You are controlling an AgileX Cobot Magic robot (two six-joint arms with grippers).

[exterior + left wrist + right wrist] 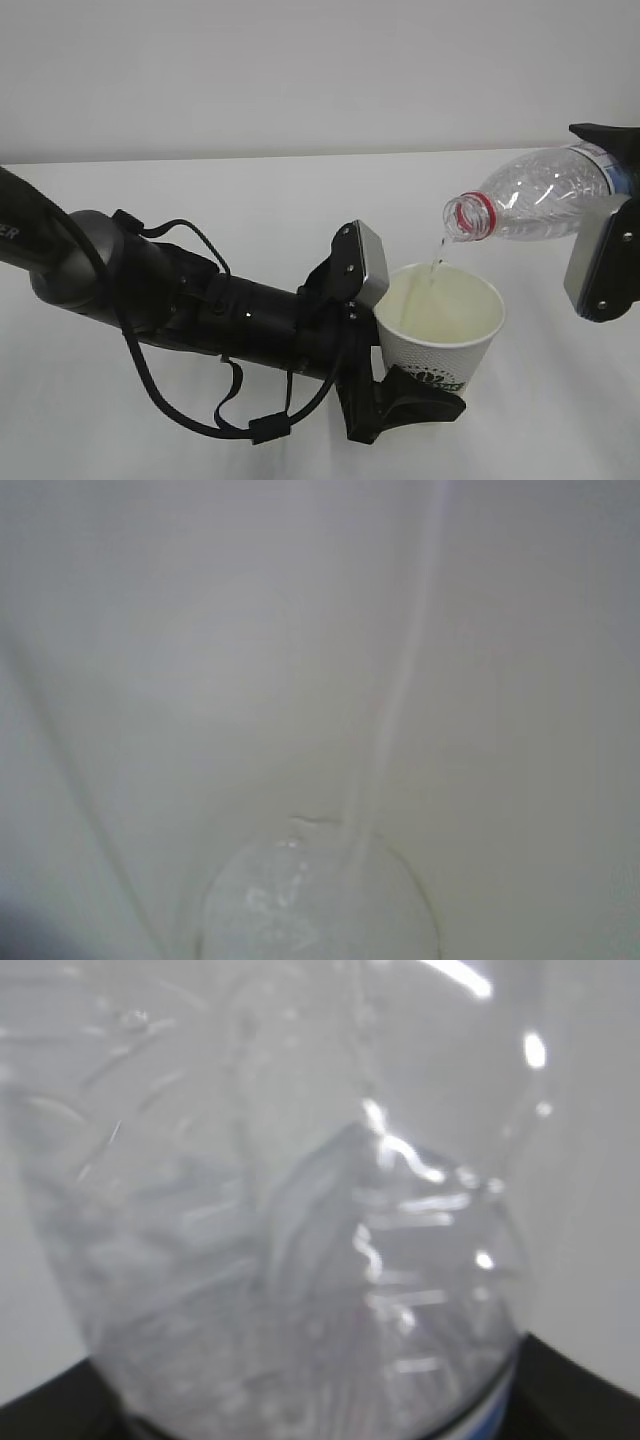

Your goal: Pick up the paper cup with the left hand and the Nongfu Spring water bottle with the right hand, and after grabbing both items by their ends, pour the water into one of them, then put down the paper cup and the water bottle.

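Note:
The white paper cup (440, 335) with its black logo stands upright, and my left gripper (415, 345) is shut on its sides. My right gripper (610, 195) is shut on the label end of the clear Nongfu Spring water bottle (530, 200). The bottle is tilted, with its red-ringed mouth down and to the left, just above the cup's rim. A thin stream of water (436, 262) falls from the mouth into the cup. The left wrist view looks into the cup (150, 680): the stream (385, 730) lands in a small pool (310, 910) at the bottom. The ribbed bottle (300, 1210) fills the right wrist view.
The white table (250, 200) runs back to a pale wall. My left arm (200, 305), bulky and hung with loose black cables, lies across the lower left of the exterior view.

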